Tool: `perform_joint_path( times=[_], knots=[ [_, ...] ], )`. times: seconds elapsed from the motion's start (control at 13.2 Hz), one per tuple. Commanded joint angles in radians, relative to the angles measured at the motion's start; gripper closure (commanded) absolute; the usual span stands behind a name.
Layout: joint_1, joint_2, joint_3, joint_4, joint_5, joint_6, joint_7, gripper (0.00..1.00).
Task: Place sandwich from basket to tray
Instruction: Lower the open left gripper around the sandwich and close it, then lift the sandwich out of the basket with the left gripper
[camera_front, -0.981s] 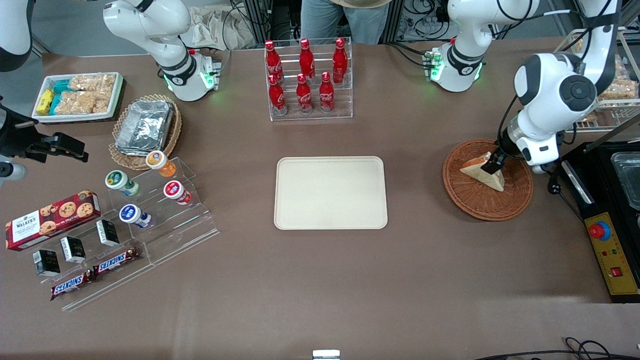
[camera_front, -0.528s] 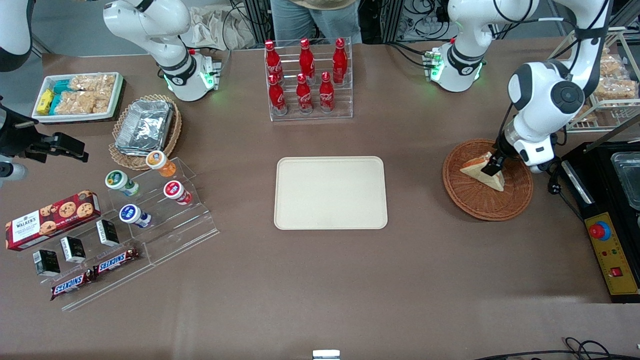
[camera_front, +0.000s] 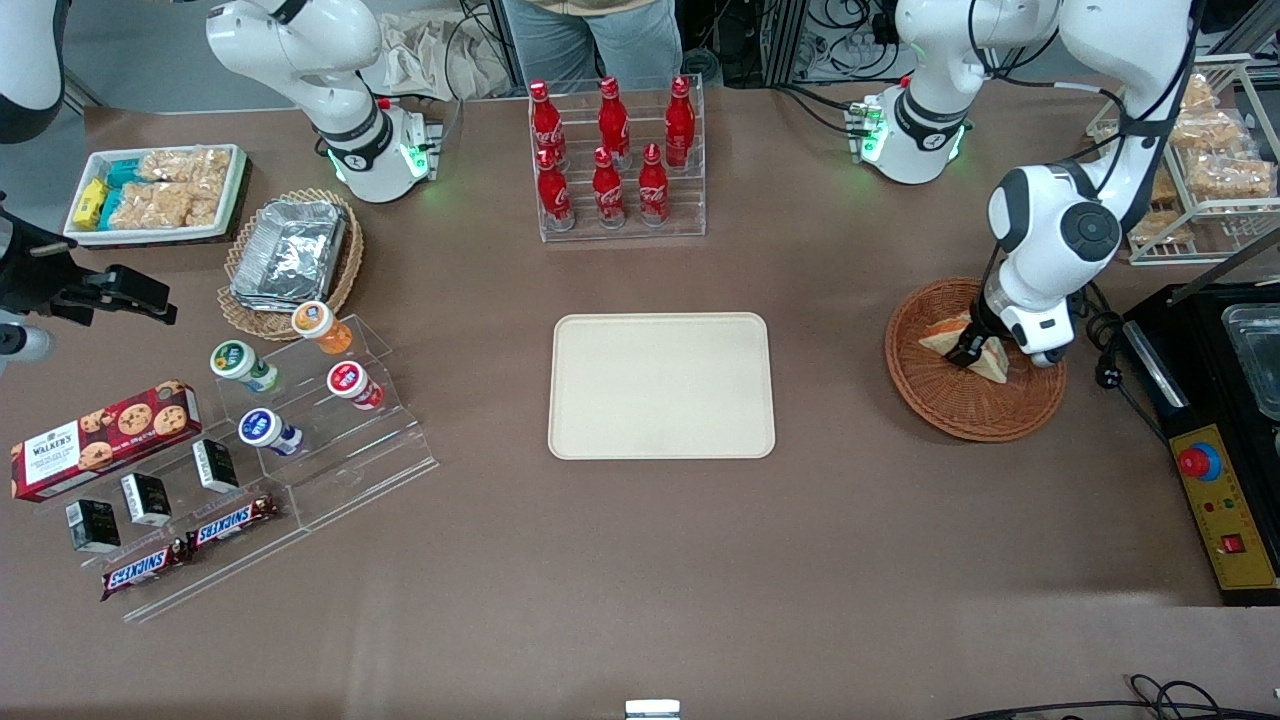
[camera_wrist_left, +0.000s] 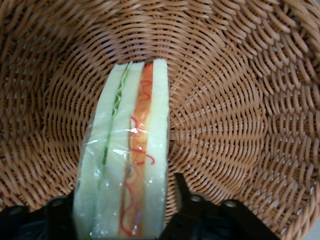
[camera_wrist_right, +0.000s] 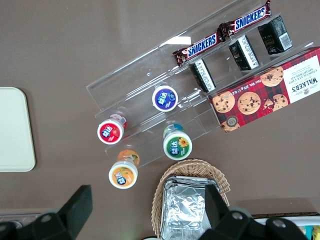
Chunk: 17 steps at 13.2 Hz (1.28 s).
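The gripper (camera_wrist_left: 122, 212) reaches down into the basket (camera_front: 940, 400), its fingers (camera_wrist_left: 180, 192) standing apart on either side of the wrapped sandwich (camera_wrist_left: 125, 165), apparently lined up to pinch its bread faces. The sandwich rests in the basket; the tray (camera_front: 661, 386) lies bare, well apart from it mid-bench.

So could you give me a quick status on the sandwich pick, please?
Gripper down in basket, fingers straddling sandwich. Sandwich not yet lifted. Path to tray looks open.
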Motion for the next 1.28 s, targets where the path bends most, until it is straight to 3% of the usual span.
perform_joint_path(
  times=[0.0,0.23,0.38,0.53,0.75,0.91,1.06,1.21],
  knots=[
    [0.011,0.013,-0.008,-0.002,0.029,0.056,-0.01,1.0],
    [0.003,-0.088,-0.013,0.001,0.029,0.001,0.036,1.0],
    [0.002,-0.212,-0.025,0.068,0.03,-0.231,0.136,1.0],
    [0.0,-0.27,-0.044,0.229,0.026,-0.493,0.255,1.0],
    [-0.03,-0.169,-0.088,0.621,0.0,-0.869,0.4,1.0],
    [-0.073,-0.133,-0.097,0.74,-0.019,-0.951,0.457,1.0],
    [-0.153,-0.138,-0.103,0.741,-0.011,-0.949,0.519,1.0],
    [-0.225,-0.106,-0.116,0.747,-0.051,-0.923,0.533,1.0]
  ],
)
